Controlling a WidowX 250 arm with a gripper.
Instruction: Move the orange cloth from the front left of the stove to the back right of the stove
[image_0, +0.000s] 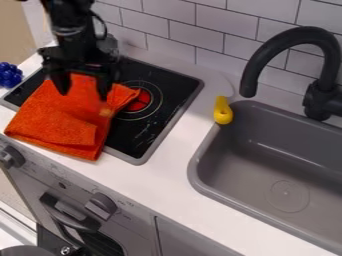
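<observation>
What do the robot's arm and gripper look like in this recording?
The arm is black and blocky, with a thin dark cable curving out beside it. The gripper is black too: a wide crossbar carrying two dark jaws that narrow towards their tips. I can make out no markings.

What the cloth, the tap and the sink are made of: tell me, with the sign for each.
Cloth: looks like terry or microfibre fabric, matt and soft, going by its fuzzy surface and loose folds.
Tap: probably black-coated metal, though plastic is possible; smooth with faint highlights.
Sink: grey, smooth, low-sheen; moulded plastic or composite, judging by its rounded corners and even colour.
</observation>
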